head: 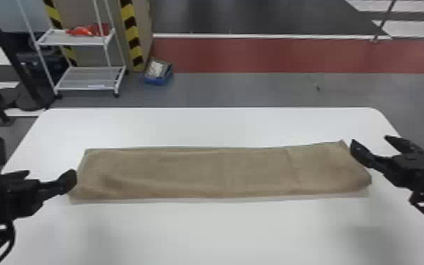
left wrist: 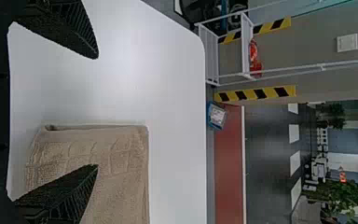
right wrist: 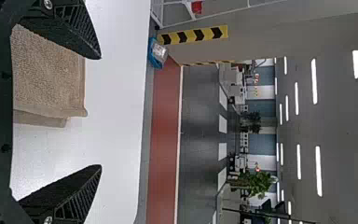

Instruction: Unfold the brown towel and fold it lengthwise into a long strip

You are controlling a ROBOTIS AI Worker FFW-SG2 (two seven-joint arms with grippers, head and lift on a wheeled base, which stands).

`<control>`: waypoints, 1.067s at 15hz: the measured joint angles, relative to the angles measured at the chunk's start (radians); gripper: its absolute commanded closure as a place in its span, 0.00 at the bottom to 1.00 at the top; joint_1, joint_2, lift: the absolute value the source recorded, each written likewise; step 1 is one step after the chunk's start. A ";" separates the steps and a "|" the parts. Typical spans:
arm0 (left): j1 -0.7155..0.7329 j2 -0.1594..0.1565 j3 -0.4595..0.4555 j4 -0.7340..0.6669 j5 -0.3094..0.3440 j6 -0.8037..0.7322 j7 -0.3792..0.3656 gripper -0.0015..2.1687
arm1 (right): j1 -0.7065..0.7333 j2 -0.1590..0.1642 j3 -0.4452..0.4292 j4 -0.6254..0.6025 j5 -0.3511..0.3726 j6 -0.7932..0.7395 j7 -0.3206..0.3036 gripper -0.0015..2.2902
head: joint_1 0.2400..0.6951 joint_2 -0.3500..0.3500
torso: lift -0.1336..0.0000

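Observation:
The brown towel (head: 200, 172) lies flat on the white table as a long strip running left to right, with a thin paler edge showing along its near side. At its left end stands my left gripper (head: 47, 174), and in the left wrist view that gripper (left wrist: 97, 112) has its fingers wide apart, one of them in front of the towel (left wrist: 116, 172). My right gripper (head: 369, 141) is by the strip's right end, open with nothing held. In the right wrist view the right gripper (right wrist: 100, 112) shows spread fingers, with the towel's end (right wrist: 51, 79) in view between them.
The white table (head: 222, 232) extends on all sides of the towel, its far edge parallel to the strip. Beyond it on the floor are a white wire rack (head: 91, 77) and a blue box (head: 158, 72) at the back left.

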 measured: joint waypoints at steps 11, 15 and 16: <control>0.013 0.001 0.002 0.042 0.018 -0.111 -0.006 0.02 | 0.162 0.047 -0.013 -0.039 -0.040 -0.173 0.090 0.88 | 1.00 0.55 | 0.08; 0.008 0.001 -0.004 0.053 0.019 -0.115 -0.009 0.02 | 0.194 0.046 -0.024 -0.023 -0.021 -0.200 0.086 0.88 | 1.00 0.53 | 0.08; 0.006 0.001 -0.006 0.055 0.018 -0.115 -0.009 0.02 | 0.195 0.044 -0.025 -0.015 -0.014 -0.199 0.079 0.88 | 1.00 0.53 | 0.08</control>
